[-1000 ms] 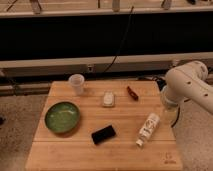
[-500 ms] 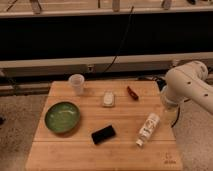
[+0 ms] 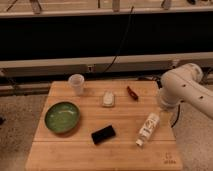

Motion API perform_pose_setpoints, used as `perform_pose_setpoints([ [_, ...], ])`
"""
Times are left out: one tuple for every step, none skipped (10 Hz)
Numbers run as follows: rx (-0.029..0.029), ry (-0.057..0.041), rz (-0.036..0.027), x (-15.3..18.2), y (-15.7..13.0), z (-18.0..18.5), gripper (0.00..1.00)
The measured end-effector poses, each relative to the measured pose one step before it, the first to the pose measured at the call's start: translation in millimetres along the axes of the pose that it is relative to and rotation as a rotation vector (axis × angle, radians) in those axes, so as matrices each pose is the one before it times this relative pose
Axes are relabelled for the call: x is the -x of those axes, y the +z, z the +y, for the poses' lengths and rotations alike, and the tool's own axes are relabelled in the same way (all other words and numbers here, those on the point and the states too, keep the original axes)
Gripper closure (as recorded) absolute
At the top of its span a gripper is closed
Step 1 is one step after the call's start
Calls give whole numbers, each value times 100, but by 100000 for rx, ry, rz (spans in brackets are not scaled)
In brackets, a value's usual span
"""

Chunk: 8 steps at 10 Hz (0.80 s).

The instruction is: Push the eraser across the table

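Observation:
The eraser, a flat black block, lies on the light wooden table, front of centre, between the green bowl and the white bottle. A white arm segment hangs over the table's right edge, well to the right of the eraser and above the bottle. My gripper is in view at the end of this arm segment.
A green bowl sits at the left. A clear plastic cup stands at the back left. A small white lumpy object and a small dark red object lie at the back. A white labelled bottle lies at the right.

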Motion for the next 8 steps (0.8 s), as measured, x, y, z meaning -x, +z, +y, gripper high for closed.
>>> perform_pose_setpoints([
  [230, -1002, -7, 681, 282, 236, 20],
  [-42, -990, -41, 208, 215, 148, 20],
  [81, -638, -28, -52, 241, 145, 20],
  [-12, -438, -238, 133, 188, 119, 20],
  [406, -986, -413, 654, 943, 330, 20],
  [212, -886, -205, 584, 847, 144, 20],
  [462, -1005, -277, 665, 869, 278, 20],
  [129, -908, 1, 317, 350, 161, 20],
])
